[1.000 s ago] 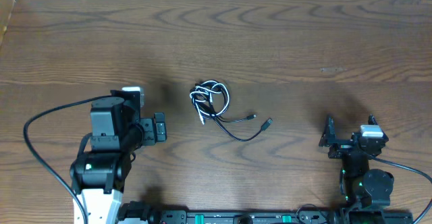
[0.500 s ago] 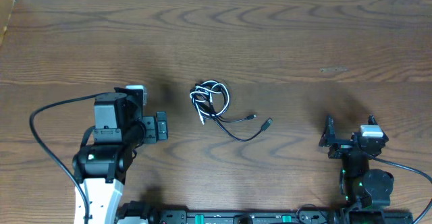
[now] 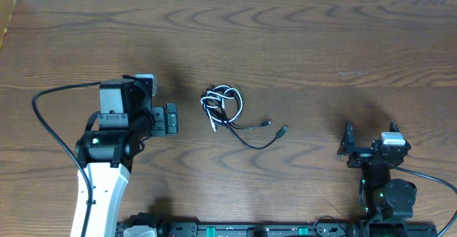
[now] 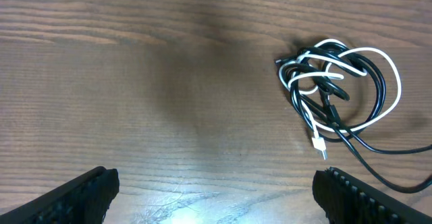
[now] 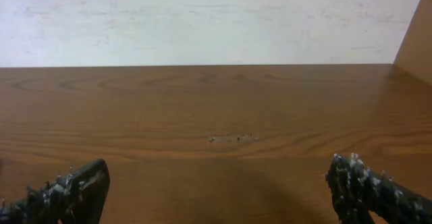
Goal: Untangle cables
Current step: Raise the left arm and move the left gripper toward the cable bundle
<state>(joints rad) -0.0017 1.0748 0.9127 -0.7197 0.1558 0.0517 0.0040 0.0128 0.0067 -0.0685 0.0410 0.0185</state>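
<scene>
Both pairs of jaws stand spread wide with nothing between them, so we have two empty arms and work not yet begun. For the left jaws, the wrist view shows a dark fingertip [image 4: 77, 191] low in each corner and bare desk [image 3: 321, 37] in the gap. For the right jaws, the fingertips [image 5: 71, 187] frame only wood grain and a pale wall beyond.

And the cables [image 3: 223, 103]? They sit mid-desk, nearer the left arm [image 3: 114, 130] than the right arm [image 3: 385, 183], and touch neither. We see a tight little nest of loops, a white cord [image 4: 397, 82] wound through black ones, its white plug [image 4: 320, 144] poking out below. Two black tails [image 3: 251, 143] trail out toward the right arm's side and end in small plugs lying free on the wood.

Why the wide stance? We'd say the left jaws are set to straddle the knot, which sits up and to the right of their gap, not lined up. The right arm sits near the desk's front edge, well apart, and its camera doesn't catch the cables at all. Our read is that nothing is untangled so far. Those loose tails look like the easy place to start pulling while the other arm pins the nest.
</scene>
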